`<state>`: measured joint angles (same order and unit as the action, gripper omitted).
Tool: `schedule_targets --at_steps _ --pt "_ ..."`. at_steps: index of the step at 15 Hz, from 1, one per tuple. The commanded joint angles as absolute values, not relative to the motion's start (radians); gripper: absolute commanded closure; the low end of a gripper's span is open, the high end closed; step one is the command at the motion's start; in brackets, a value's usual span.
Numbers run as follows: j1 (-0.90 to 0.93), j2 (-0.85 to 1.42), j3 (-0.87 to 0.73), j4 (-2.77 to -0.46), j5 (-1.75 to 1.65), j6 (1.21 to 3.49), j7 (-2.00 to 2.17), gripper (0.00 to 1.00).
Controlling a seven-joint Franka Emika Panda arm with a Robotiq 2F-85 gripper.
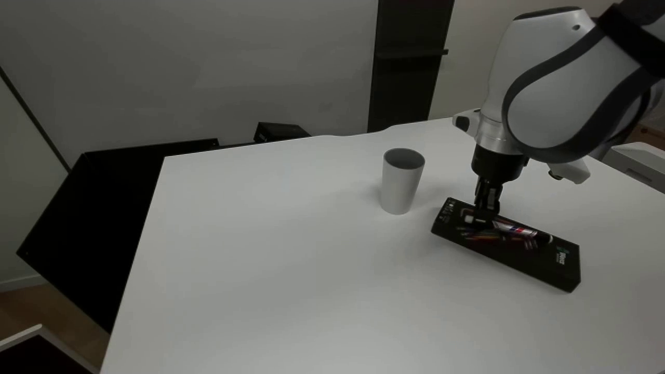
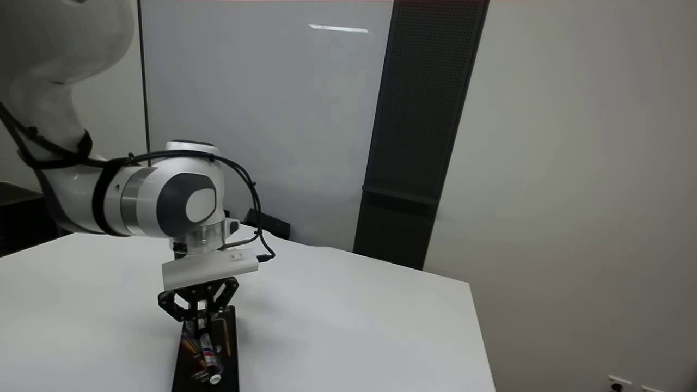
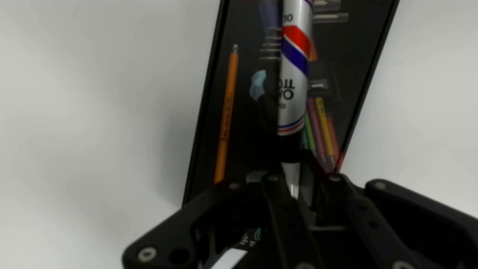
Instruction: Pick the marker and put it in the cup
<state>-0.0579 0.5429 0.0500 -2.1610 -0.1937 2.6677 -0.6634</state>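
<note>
A: In an exterior view, what about the containers?

B: The cup (image 1: 400,187) stands upright on the white table (image 1: 260,249), dark grey inside, its bottom hidden from me. Near it a flat black box (image 1: 543,259) lies at a slant

A: And the marker (image 1: 514,227)?

B: Above the box's top face, with the gripper (image 1: 486,215) at the end nearer the cup

A: Room?

B: Plenty of table on the side of the cup away from the box; the far edge runs behind the cup

A: Next, in an exterior view, the arm (image 2: 185,201)?

B: It points the gripper down over the box, and the marker slants from there towards the camera. The box runs out of frame below; table stretches right of it to an edge

A: Wrist view?

B: The fingers (image 3: 283,216) are closed in on both sides of the marker, by its white end and black band. An orange hex key, printed or real I cannot tell, shows on the box; white table lies past both long sides
</note>
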Motion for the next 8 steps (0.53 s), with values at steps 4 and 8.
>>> schedule_targets --at_steps 4,8 --pt "-0.168 0.397 0.168 -2.091 -0.104 2.497 -0.913 0.93" --pt "-0.164 0.282 0.161 -2.049 -0.029 2.404 -1.061 0.93"
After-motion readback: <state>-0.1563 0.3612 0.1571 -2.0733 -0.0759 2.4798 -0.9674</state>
